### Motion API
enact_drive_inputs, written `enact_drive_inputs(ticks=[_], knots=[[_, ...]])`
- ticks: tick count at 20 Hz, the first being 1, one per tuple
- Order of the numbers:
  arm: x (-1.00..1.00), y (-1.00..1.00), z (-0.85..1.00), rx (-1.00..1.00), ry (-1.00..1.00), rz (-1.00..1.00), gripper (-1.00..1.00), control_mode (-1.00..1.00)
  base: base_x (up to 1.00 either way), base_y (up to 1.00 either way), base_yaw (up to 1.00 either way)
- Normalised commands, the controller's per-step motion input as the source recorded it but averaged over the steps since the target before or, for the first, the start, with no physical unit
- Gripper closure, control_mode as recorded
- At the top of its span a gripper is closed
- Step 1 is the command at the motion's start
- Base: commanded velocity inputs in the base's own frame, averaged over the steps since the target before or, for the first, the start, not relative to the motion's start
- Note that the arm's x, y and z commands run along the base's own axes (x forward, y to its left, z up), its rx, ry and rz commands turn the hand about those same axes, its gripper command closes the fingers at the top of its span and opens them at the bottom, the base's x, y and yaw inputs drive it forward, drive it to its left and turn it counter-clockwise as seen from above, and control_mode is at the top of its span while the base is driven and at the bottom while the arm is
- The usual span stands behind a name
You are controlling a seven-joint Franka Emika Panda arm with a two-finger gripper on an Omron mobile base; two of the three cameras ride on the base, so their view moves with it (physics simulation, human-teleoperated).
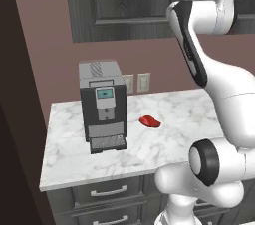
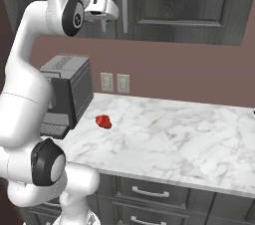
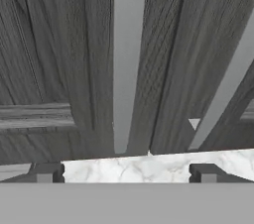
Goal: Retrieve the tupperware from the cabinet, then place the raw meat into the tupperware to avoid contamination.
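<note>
The gripper [image 3: 126, 172] is wide open and holds nothing, right up close to the shut cabinet [image 2: 169, 0] and its silver handle [image 3: 128, 59]. The raw meat [image 1: 150, 121] lies on the counter [image 2: 189, 139] beside the coffee machine [image 1: 102, 104], with lots of bare room around it.

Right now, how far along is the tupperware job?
Nothing looks done: the cabinet doors look closed and the raw meat lies bare on the counter beside the coffee machine. In hand: the gripper, fingers open, faces the silver bar handle. Left: open the door, fetch the container, put the meat in.
</note>
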Motion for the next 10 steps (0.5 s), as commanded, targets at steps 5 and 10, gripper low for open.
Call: enact_drive_inputs(ticks=[5, 10], knots=[[0.39, 0.04, 0.09, 0.02, 0.0, -0.01, -1.0, -1.0, 0.0, 0.0, 0.0], [0.41, -0.05, 0.0, 0.01, 0.0, 0.0, -1.0, -1.0, 0.0, 0.0, 0.0]])
